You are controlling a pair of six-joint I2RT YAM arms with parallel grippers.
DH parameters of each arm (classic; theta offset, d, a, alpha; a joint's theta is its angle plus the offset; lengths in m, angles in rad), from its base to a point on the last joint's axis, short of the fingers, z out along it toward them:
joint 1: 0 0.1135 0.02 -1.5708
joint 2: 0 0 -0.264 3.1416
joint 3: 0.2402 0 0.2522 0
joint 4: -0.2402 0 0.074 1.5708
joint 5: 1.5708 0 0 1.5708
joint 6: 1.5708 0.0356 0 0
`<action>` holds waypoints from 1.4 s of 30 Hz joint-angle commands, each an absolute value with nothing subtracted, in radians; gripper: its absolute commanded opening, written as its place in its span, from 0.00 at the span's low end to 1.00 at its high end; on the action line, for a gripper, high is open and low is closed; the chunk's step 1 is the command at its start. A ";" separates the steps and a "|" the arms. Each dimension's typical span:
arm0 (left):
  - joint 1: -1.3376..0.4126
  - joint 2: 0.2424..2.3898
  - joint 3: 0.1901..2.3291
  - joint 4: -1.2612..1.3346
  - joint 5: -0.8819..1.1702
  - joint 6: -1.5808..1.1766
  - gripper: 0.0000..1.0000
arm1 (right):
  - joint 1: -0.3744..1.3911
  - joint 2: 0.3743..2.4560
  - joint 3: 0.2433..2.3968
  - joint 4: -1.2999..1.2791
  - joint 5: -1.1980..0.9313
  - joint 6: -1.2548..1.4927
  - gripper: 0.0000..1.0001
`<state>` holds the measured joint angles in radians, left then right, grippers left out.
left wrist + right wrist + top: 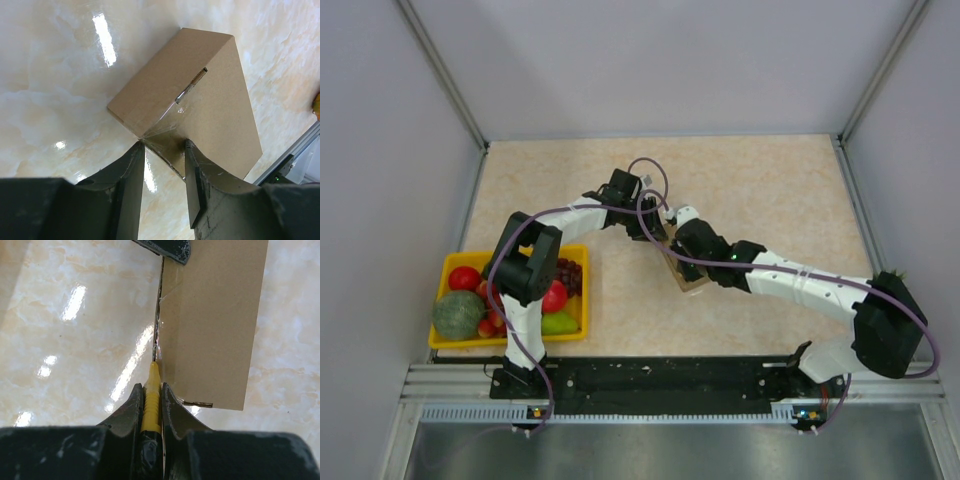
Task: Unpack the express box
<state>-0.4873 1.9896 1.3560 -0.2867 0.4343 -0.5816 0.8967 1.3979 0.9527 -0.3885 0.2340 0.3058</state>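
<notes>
The express box (688, 277), small and plain brown, sits mid-table between my two arms. In the left wrist view its taped near corner (165, 150) lies between the jaws of my left gripper (164, 145), which is closed on that end of the box (200, 90). My right gripper (151, 386) is shut on a yellow-handled cutter (151, 400). The cutter's thin blade points into the seam along the left edge of the box (210, 325). A left fingertip (167, 247) shows at the box's far end. From above, the left gripper (658, 238) and right gripper (682, 258) meet over the box.
A yellow tray (510, 340) at the near left holds red fruit, a green melon (458, 314) and dark grapes. Grey walls close off the left, back and right sides. A metal rail (290, 160) runs along the near edge.
</notes>
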 commanded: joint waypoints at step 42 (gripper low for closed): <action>-0.471 2.063 1.368 -0.394 0.258 -0.494 0.39 | 0.908 1.108 0.982 -0.488 0.310 0.310 0.00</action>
